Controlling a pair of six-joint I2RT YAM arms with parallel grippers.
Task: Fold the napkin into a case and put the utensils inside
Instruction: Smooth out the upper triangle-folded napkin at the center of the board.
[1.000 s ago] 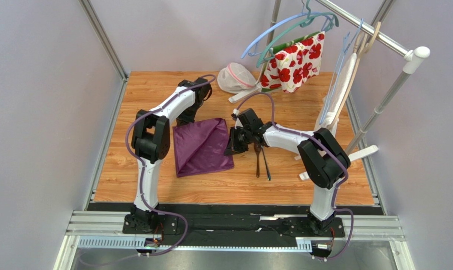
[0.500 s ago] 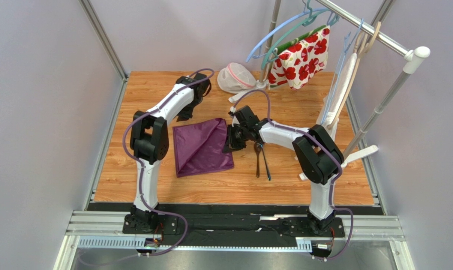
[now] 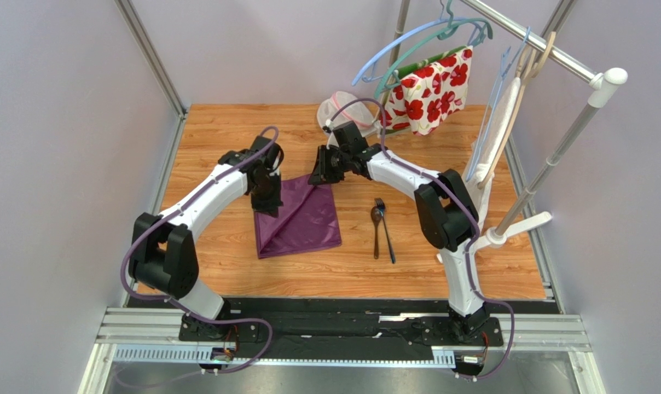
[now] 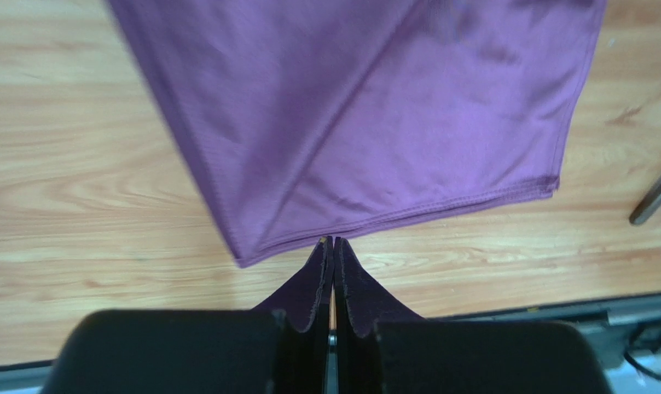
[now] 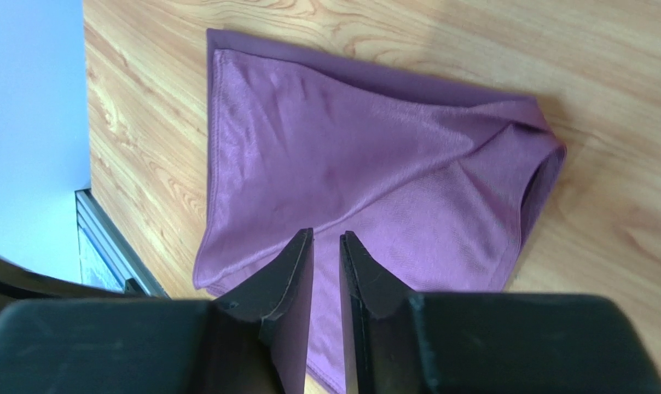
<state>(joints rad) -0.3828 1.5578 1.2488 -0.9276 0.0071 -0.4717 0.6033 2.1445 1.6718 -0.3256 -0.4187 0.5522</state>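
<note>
1. The napkin (image 3: 299,220), plum cloth, lies flat on the desk (image 3: 227,123). One triangular flap is folded diagonally across the lower layer, and the right wrist view shows this overlap clearly (image 5: 367,180).
2. The left claw (image 3: 270,205) stands at the napkin's far left corner. In its own view the fingers (image 4: 319,275) are pressed together with nothing between them, and the cloth (image 4: 367,115) lies beyond the tips, ungripped.
3. The right claw (image 3: 319,174) stands at the napkin's far right corner. Its fingers (image 5: 288,263) are a narrow slit apart and hold nothing. Neither claw touches the cloth.
4. The utensils (image 3: 381,231) lie on the bare desk to the right of the napkin, apart from it. They are side by side with handles toward the arm bases, and the spoon (image 3: 376,215) is the nearer to the napkin. Their tips show at the edge of the left wrist view (image 4: 658,193).
5. Beyond the napkin's far edge, a white mesh pouch (image 3: 339,108) lies at the back of the desk. A flowered cloth (image 3: 431,89) hangs on a hanger to its right.
</note>
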